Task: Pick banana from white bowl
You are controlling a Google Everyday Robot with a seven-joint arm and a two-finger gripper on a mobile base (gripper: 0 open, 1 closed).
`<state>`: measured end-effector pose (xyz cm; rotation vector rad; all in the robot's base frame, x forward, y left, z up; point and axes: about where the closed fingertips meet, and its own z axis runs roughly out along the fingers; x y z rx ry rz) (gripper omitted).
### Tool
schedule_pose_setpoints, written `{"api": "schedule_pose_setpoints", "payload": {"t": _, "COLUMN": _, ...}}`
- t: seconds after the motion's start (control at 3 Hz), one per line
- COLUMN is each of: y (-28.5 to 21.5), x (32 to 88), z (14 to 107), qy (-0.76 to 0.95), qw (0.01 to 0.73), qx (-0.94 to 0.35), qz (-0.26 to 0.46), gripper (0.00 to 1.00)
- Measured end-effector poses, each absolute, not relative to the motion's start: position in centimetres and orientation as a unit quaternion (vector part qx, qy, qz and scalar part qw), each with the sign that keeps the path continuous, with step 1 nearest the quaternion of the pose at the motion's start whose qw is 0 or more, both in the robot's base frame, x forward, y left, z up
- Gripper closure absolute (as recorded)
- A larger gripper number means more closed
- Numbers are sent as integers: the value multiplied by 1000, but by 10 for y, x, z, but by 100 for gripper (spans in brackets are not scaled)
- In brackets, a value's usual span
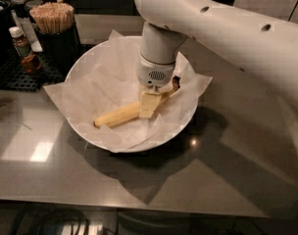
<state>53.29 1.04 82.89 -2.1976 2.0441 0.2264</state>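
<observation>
The white bowl point(186, 124) stands on the dark counter, lined with crinkled white paper whose corners stick out over the rim. The yellow banana point(117, 116) lies in it, running from lower left up to its dark stem tip at the right. My gripper point(150, 102) reaches straight down into the bowl from the big white arm. Its pale yellow pads point(148, 105) straddle the banana's right half. The banana still rests on the paper. The far finger is hidden behind the wrist.
A dark holder of wooden sticks point(53, 18) and a small brown bottle point(20, 43) stand on a black mat at the back left. The white arm point(227, 28) spans the upper right. The counter's front edge runs along the bottom.
</observation>
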Motion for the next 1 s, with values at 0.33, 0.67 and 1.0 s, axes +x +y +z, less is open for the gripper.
{"api": "schedule_pose_setpoints", "payload": {"t": 0.33, "y": 10, "x": 533, "z": 829, "qy": 678, "qw": 66, "qx": -729, "qz": 75, "gripper": 73}}
{"api": "schedule_pose_setpoints", "payload": {"t": 0.67, "y": 8, "x": 532, "z": 838, "qy": 683, "qw": 80, "qx": -724, "qz": 46, "gripper": 96}}
{"api": "schedule_pose_setpoints", "payload": {"t": 1.0, "y": 6, "x": 530, "z": 859, "qy": 681, "qw": 107, "qx": -724, "qz": 4, "gripper": 100}}
